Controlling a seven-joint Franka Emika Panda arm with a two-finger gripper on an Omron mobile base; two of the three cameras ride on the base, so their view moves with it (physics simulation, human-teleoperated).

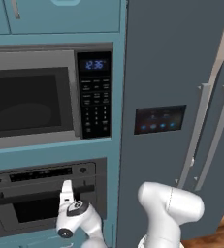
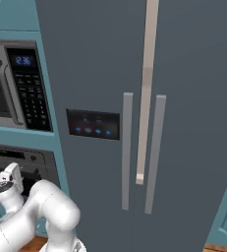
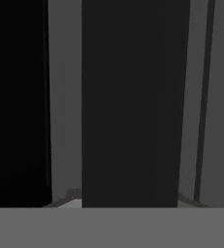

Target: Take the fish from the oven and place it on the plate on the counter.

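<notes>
Oven [image 1: 40, 203]: built-in, door shut, below microwave [image 1: 33, 97], left of grey fridge [image 1: 176, 97]. Tool [image 1: 66, 186]: pressed against oven's dark bar handle [image 1: 36, 196]; jaw state cannot be told. Fish: unseen behind door.

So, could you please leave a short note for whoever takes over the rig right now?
Fingers: up against the bar handle of the oven; I cannot tell whether they are open or shut.
Oven door: shut, so the fish is not out yet.
Done: the reach to the handle.
Left: pull the door open, take the fish, and set it on the plate on the counter.
</notes>
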